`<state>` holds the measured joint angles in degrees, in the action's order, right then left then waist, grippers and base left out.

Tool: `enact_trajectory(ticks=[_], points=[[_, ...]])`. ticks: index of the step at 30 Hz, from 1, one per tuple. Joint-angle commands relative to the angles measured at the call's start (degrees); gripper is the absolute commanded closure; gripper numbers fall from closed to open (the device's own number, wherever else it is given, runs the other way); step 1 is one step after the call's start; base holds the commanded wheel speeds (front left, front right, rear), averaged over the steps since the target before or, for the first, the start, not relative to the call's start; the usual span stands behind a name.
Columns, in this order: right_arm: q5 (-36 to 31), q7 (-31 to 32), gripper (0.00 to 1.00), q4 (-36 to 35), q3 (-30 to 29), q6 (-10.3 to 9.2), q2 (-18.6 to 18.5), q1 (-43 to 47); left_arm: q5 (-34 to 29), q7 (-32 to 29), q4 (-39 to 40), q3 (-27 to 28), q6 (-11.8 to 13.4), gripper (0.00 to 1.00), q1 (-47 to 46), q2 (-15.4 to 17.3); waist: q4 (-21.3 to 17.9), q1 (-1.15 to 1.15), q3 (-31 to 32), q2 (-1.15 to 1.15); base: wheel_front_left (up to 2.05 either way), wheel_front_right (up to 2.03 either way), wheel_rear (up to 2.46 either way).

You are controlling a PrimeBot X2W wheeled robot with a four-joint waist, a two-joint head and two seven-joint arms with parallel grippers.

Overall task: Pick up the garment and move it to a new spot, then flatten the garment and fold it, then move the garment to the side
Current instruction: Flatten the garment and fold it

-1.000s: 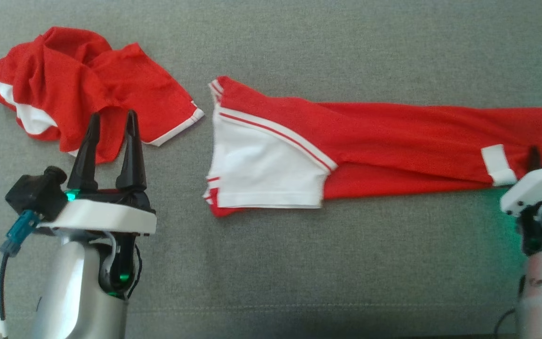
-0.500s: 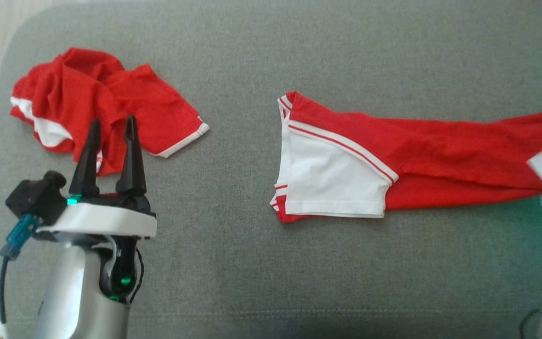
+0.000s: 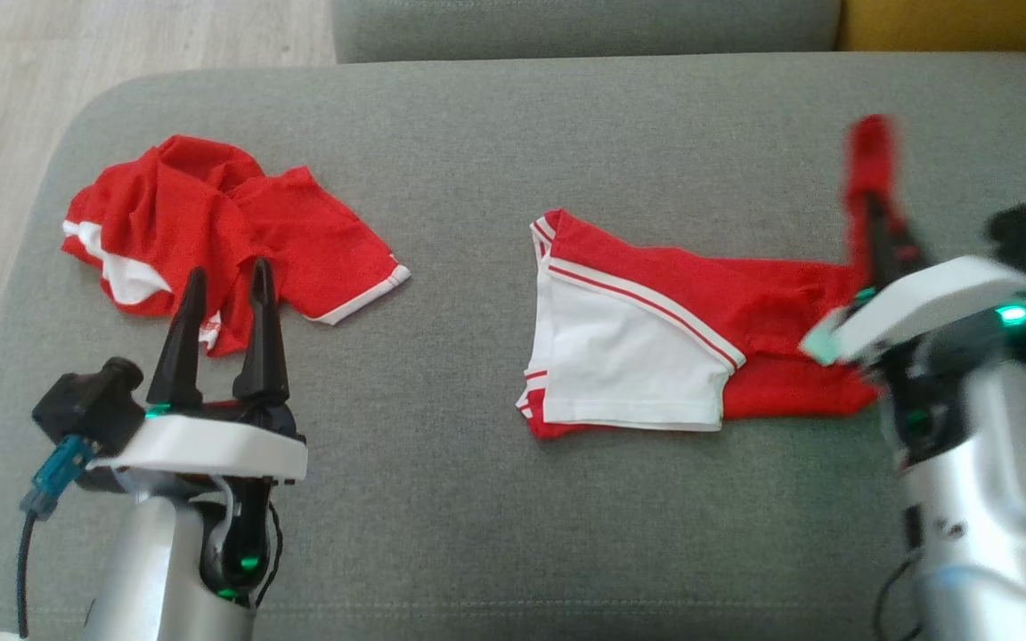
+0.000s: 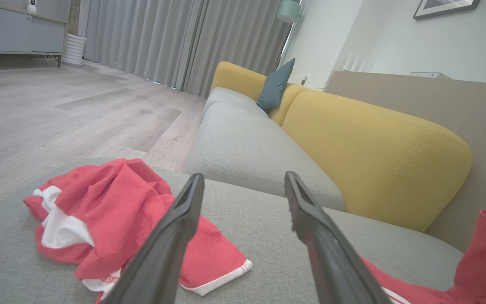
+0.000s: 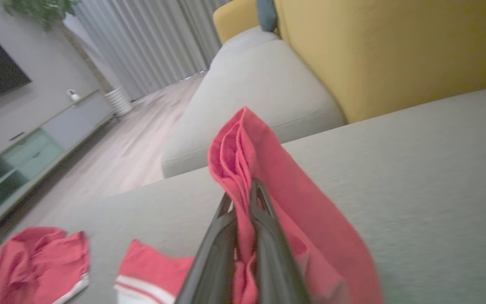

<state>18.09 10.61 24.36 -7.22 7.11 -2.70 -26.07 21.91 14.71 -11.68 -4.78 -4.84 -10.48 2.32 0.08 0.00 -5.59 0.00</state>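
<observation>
Head view first, says the one: where is the garment (image 3: pixel 647 356)?

– On the grey cushion (image 3: pixel 477 160), right of the middle. Its white-panelled end lies flat, the striped edge turned toward the left. The red end at the right is lifted off the cushion, caught in the right gripper (image 3: pixel 871 214).

And the jaws there?

– Clamped on the cloth. In the right wrist view the two dark fingers (image 5: pixel 213 257) press together, with a bunched red fold standing up between and above them (the picture is somewhat blurred, but the grip is plain).

The left gripper (image 3: pixel 228 276)?

– Spread wide, with nothing between the tips, low at the left. Just beyond it lies a second garment (image 3: pixel 201 205), red with white trim, crumpled in a heap near the cushion's left end, well apart from the first. Whether the fingers touch it I cannot tell.

Anything else around?

– A sofa with a yellow back (image 4: pixel 373 147) and a teal pillow (image 4: pixel 274 86) behind the cushion, and pale wood floor (image 3: pixel 121 53) to the left.
</observation>
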Motion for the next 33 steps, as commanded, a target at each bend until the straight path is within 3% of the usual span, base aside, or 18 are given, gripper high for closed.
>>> enact_trajectory(ticks=[1, 6, 10, 24, 25, 26, 33], points=[[2.73, -0.09, 1.00, -2.52, 3.74, 0.37, -0.19, -0.50, -0.23, 0.29, 1.98, 1.80, 0.44, 0.00, -1.13, 0.56, 0.16, 0.00, 0.21, 0.00, 0.00, 0.00, 0.00], [13.72, -3.78, 1.00, -1.07, 16.50, 0.37, -0.19, 1.27, 0.02, 0.29, 1.80, 1.38, 0.47, 0.00, -0.61, 0.56, 0.94, 0.00, 0.48, 0.00, 0.00, 0.00, 0.00], [17.80, -8.96, 1.00, 3.07, 24.76, 0.37, -0.19, 0.74, 0.63, 0.29, 1.42, 0.26, 0.71, 0.00, -0.55, 0.56, 2.35, 0.00, 0.64, 0.00, 0.00, 0.00, 0.00], [29.21, -22.26, 1.00, 21.29, 41.71, 0.37, -0.18, -5.17, 1.88, 0.29, 0.66, -4.53, 1.80, 0.00, 0.57, 0.56, 5.92, 0.00, 0.48, 0.00, 0.00, 0.00, 0.00], [29.74, -22.52, 0.77, 21.96, 43.29, 0.37, -0.18, -5.47, 1.90, 0.29, 0.66, -4.52, 1.85, 0.00, 0.53, 0.56, 6.09, 0.00, 0.45, 0.00, 0.00, 0.00, 0.00], [30.74, -22.78, 0.00, 22.11, 44.73, 0.37, -0.18, -5.58, 1.88, 0.29, 0.66, -4.46, 1.89, 0.00, 0.50, 0.56, 6.23, 0.00, 0.44, 0.00, 0.00, 0.00, 0.00], [41.60, -23.71, 0.00, 16.87, 55.54, 0.37, -0.18, -5.29, 1.61, 0.29, 0.46, -3.25, 1.83, 0.00, 0.72, 0.56, 6.37, 0.00, 1.02, 0.00, 0.00, 0.00, 0.00]])
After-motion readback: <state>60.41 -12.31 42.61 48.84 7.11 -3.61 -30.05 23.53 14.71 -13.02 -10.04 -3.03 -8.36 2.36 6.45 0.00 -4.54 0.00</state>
